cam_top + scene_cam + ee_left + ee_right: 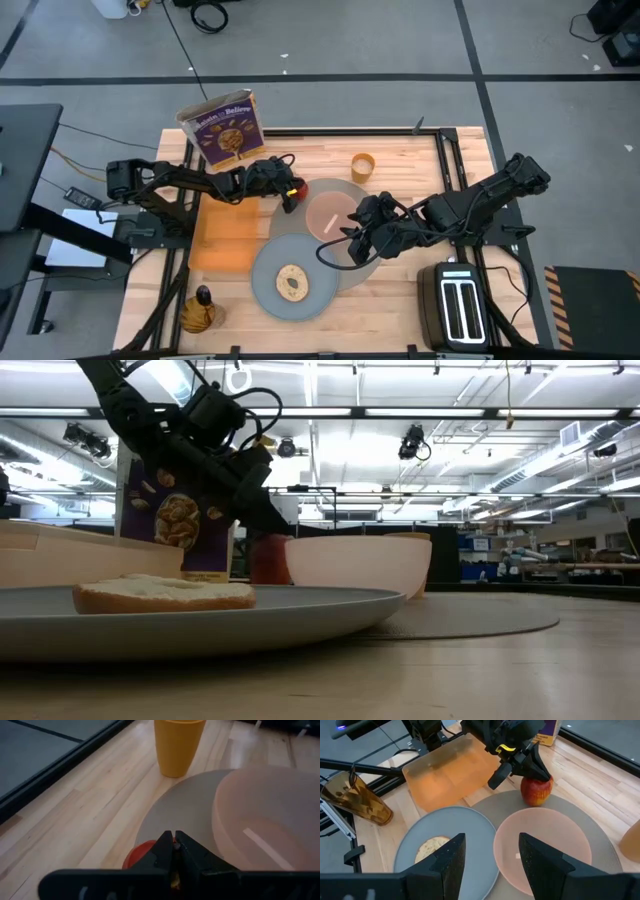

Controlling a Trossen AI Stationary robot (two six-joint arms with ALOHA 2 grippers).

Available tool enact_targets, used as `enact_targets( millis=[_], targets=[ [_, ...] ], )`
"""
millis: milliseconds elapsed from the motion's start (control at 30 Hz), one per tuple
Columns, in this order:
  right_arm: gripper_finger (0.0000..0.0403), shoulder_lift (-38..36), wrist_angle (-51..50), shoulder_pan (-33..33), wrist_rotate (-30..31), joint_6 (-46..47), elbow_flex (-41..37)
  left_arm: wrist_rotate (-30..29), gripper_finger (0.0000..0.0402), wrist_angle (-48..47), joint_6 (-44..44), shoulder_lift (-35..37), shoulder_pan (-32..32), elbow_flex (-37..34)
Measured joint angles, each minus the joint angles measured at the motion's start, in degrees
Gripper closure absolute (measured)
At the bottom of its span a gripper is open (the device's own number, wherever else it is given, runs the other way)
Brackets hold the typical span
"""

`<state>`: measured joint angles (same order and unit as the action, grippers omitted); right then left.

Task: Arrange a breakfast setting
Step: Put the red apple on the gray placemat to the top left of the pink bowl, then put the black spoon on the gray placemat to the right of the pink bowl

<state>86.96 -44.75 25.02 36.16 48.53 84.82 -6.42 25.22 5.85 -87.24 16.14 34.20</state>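
The red apple [537, 790] sits on the round mat [352, 190] beside the pink bowl [332, 215], right by the closed left claw [540, 774]. The right claw [487, 860] hangs half open above the bowl.

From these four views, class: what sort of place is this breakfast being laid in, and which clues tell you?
Probably a robotics lab or workshop, not a home kitchen: a framed wooden table, grey taped floor with loose cables, and an industrial ceiling with strip lights.
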Motion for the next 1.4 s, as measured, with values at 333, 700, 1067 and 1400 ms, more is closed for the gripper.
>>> enact_targets(
  millis=[333, 700, 1067, 1400],
  targets=[
    [0.0211, 0.00, 0.00, 0.00, -0.17, -0.33, 0.00, -2.34, 0.0381, -2.64, -0.48, -0.04, -0.04, 0.09],
    [0.0209, 0.00, 0.02, 0.00, -0.17, -0.66, 0.00, -1.40, 0.0346, -3.74, 2.77, 0.94, -0.03, 0.00],
    [0.0209, 0.00, 0.02, 0.00, -0.20, -0.67, 0.00, -0.83, 0.0272, -7.42, 4.01, 3.95, -0.31, -0.02],
    [0.0209, 0.00, 0.00, 0.00, -0.23, -0.67, 0.00, 0.13, 0.0246, -8.86, 3.57, 11.70, -1.86, 0.04]
  ],
)
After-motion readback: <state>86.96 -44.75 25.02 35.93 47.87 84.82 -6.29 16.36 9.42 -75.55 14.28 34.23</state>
